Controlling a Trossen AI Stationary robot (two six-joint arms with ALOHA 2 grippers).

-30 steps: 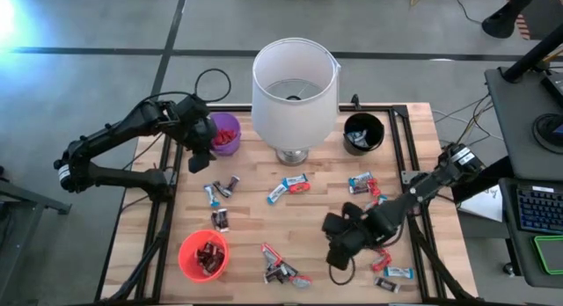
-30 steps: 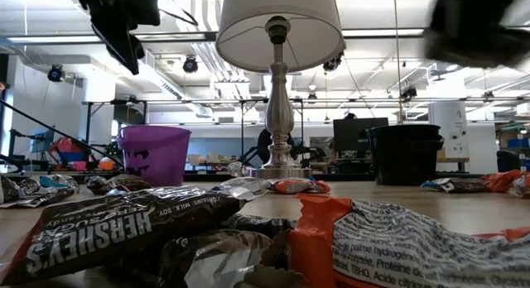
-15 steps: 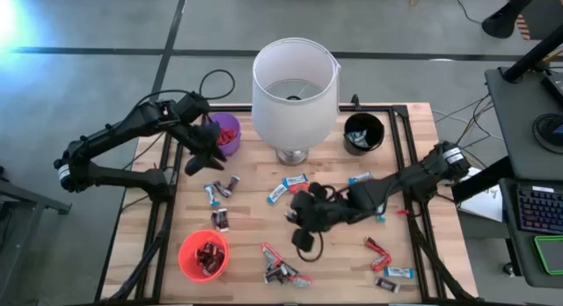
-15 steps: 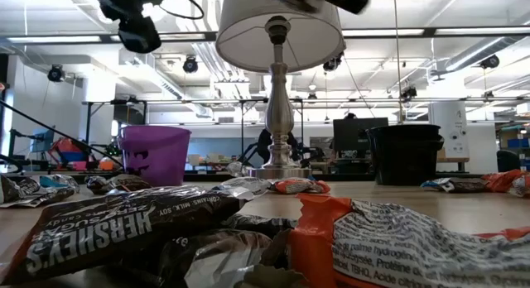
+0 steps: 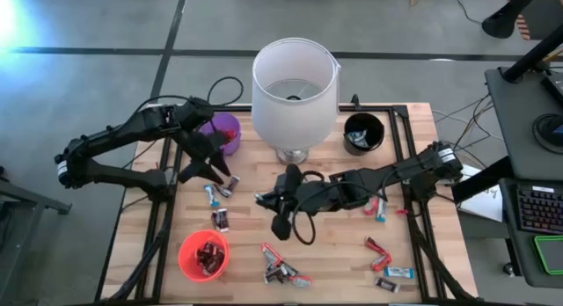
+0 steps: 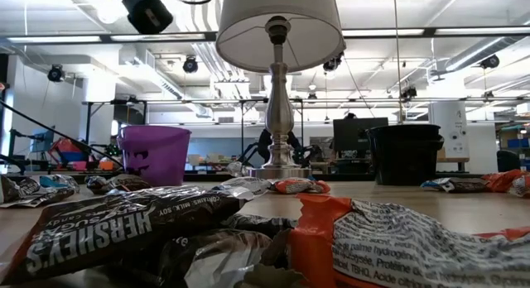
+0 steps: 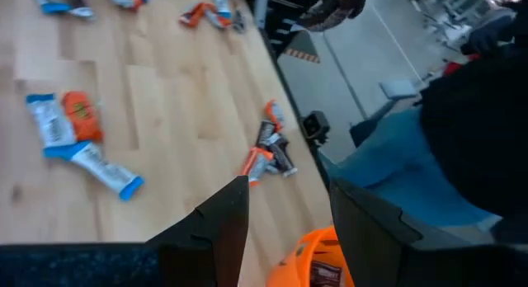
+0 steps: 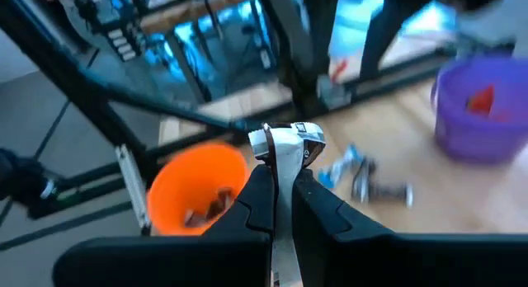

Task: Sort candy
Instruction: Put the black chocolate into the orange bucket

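Left gripper (image 5: 201, 170): fingers apart, empty, near purple cup (image 5: 225, 133).
Right gripper (image 5: 264, 199): clamped on silvery candy (image 8: 285, 146), mid-table.

Three cups (image 5: 227, 133), one lamp (image 5: 295, 86), two arms (image 5: 114, 143)

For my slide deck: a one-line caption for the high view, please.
Right gripper shut on a candy mid-table by the lamp; left gripper open above candies near the purple cup.
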